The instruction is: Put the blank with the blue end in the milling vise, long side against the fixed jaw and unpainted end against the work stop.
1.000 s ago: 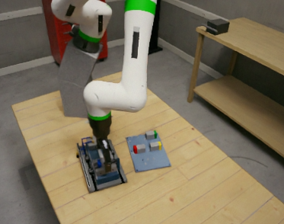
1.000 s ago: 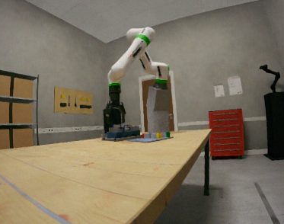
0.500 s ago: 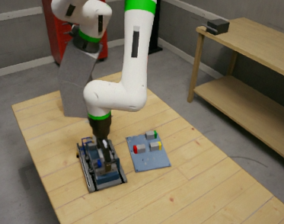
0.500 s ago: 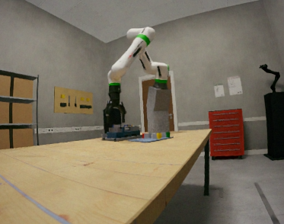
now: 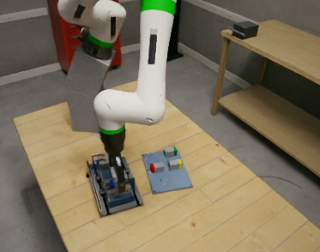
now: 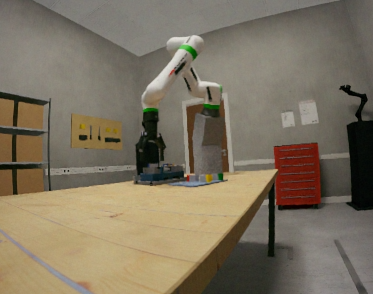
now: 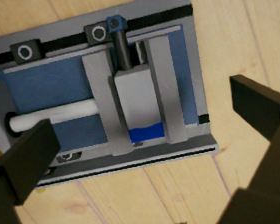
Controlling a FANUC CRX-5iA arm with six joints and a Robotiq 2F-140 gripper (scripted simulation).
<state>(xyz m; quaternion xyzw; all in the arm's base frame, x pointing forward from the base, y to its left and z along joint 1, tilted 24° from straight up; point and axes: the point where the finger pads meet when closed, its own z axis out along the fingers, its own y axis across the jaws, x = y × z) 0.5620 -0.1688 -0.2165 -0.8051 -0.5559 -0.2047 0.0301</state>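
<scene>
The blank with the blue end point(image 7: 138, 100) point(image 5: 111, 184) lies flat in the milling vise point(image 7: 41, 90) point(image 5: 104, 206) point(image 6: 162, 174), between the two grey jaws point(image 7: 100, 95) point(image 7: 165, 90). Its unpainted end points at the dark work stop rod point(image 7: 123, 47) and seems to touch it. My gripper point(image 7: 140, 114) point(image 5: 117, 171) point(image 6: 150, 156) is open and empty. It hangs straight above the vise, with its fingers spread wide to either side of the blank and clear of it.
A blue plate point(image 5: 169, 183) point(image 6: 192, 184) lies right of the vise. On it are three grey blanks, with a green end point(image 5: 170, 151), a red end point(image 5: 156, 166) and a yellow end point(image 5: 176, 164). A wooden shelf point(image 5: 283, 47) stands to the far right.
</scene>
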